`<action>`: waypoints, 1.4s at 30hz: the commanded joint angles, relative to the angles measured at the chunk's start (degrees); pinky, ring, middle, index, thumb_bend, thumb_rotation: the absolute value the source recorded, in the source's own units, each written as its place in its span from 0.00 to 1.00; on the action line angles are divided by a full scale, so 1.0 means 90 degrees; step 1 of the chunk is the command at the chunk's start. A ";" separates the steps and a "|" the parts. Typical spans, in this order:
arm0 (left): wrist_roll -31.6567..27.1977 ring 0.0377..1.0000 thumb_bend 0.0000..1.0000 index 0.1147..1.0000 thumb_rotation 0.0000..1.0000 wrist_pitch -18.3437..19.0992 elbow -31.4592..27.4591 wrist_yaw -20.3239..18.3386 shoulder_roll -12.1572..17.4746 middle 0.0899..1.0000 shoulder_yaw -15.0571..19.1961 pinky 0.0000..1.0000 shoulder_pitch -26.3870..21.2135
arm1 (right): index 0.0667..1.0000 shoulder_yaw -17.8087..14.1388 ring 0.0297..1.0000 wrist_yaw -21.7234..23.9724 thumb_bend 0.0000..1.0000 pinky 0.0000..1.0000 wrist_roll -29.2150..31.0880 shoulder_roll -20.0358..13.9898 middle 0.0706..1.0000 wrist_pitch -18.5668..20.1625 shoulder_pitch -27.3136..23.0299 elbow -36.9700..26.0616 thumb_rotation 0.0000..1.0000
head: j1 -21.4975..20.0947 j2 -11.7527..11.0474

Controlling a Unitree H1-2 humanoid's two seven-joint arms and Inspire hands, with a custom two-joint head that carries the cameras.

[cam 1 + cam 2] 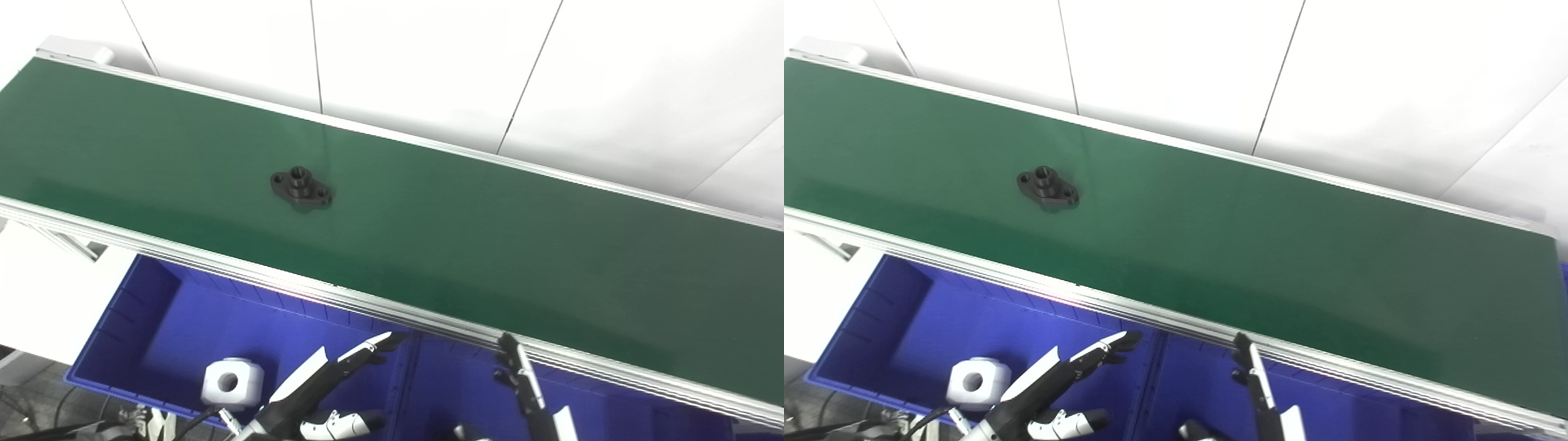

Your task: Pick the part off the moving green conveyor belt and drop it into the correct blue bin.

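Black flanged part (301,188) lying flat on the green conveyor belt (465,245).
Left hand (318,386) hovers over the left blue bin (141,331), fingers spread, empty; right hand (527,392): finger state indiscernible.

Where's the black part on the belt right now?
The black flanged part lies on the green conveyor belt, left of centre, mid-width, above the left blue bin and well clear of both hands.

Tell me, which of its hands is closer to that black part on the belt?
Left. The left hand hovers over the blue bin, below and slightly right of the black part; the right hand sits farther right.
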 commanded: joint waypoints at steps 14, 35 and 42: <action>0.0017 0.90 0.66 0.91 0.75 -0.0247 0.0137 0.0357 0.0058 0.93 -0.0127 0.84 -0.0141 | 0.99 -0.0161 0.86 0.0554 0.61 0.78 0.0455 0.0386 0.89 0.0915 -0.0982 -0.1963 0.57 | -0.0171 -0.0143; -0.0015 0.92 0.65 0.93 0.76 -0.0248 -0.0127 0.0302 0.0152 0.95 -0.0125 0.86 -0.0149 | 0.98 -0.0918 0.85 0.1598 0.65 0.78 0.0430 -0.0072 0.89 0.3109 -0.3908 -0.2585 0.48 | -0.0885 0.0398; -0.0170 0.94 0.63 0.93 0.78 -0.0248 -0.0001 0.0252 0.0113 0.95 -0.0081 0.89 -0.0269 | 0.95 -0.0689 0.89 0.2223 0.68 0.80 0.0145 -0.0375 0.91 0.3836 -0.4870 -0.2353 0.46 | -0.1105 0.0293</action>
